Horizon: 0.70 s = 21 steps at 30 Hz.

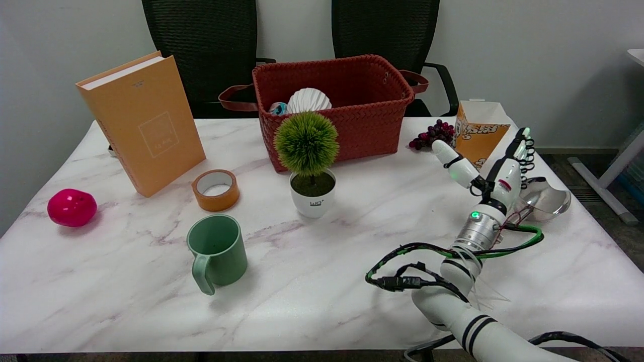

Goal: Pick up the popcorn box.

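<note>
Right of frame, the hand (495,168) is spread wide — holding nothing — just in front of the box (477,133) on the bench (352,271).

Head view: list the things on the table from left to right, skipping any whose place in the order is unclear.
Pink ball → orange book → tape roll → potted plant → red basket → grapes → popcorn box → metal ladle.
</note>
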Each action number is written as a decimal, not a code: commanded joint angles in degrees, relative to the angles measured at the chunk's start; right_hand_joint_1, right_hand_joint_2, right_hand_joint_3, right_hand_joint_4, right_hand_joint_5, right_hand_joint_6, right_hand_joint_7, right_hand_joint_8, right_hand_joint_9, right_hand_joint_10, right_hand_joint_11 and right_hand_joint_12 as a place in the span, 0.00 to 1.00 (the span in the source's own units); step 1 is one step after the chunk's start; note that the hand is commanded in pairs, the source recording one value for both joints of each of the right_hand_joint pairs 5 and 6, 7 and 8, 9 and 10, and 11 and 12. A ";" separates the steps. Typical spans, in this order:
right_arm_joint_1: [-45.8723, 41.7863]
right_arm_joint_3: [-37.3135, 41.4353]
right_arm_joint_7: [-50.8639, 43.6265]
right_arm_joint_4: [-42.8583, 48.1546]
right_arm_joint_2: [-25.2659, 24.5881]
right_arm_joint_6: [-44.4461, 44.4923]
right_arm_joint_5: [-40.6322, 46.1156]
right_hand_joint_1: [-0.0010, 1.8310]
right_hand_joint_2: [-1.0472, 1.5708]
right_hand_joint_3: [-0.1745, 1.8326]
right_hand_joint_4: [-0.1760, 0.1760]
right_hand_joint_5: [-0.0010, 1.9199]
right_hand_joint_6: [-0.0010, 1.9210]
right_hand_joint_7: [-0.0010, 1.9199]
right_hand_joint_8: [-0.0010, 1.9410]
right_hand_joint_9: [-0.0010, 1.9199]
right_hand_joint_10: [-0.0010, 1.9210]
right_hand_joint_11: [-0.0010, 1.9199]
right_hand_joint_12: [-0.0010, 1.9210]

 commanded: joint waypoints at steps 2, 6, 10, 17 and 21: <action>9.40 -0.23 4.62 -13.34 -1.05 0.75 7.52 0.40 0.55 0.04 0.50 0.00 0.00 0.00 0.00 0.00 0.00 0.00 0.00; 11.12 -0.23 4.70 -14.90 -1.06 -0.90 7.52 0.40 0.54 0.06 0.50 0.00 0.00 0.00 0.00 0.00 0.00 0.00 0.00; 12.30 -0.23 4.70 -15.55 -1.13 -1.85 7.52 0.39 0.53 0.05 0.50 0.00 0.00 0.00 0.00 0.00 0.00 0.00 0.00; 14.59 -0.23 4.70 -16.53 -1.22 -3.16 7.52 0.38 0.53 0.02 0.50 0.00 0.00 0.00 0.00 0.00 0.00 0.00 0.00; 15.98 -0.23 4.78 -17.39 -1.45 -4.09 7.52 0.38 0.53 0.02 0.50 0.00 0.00 0.00 0.00 0.00 0.00 0.00 0.00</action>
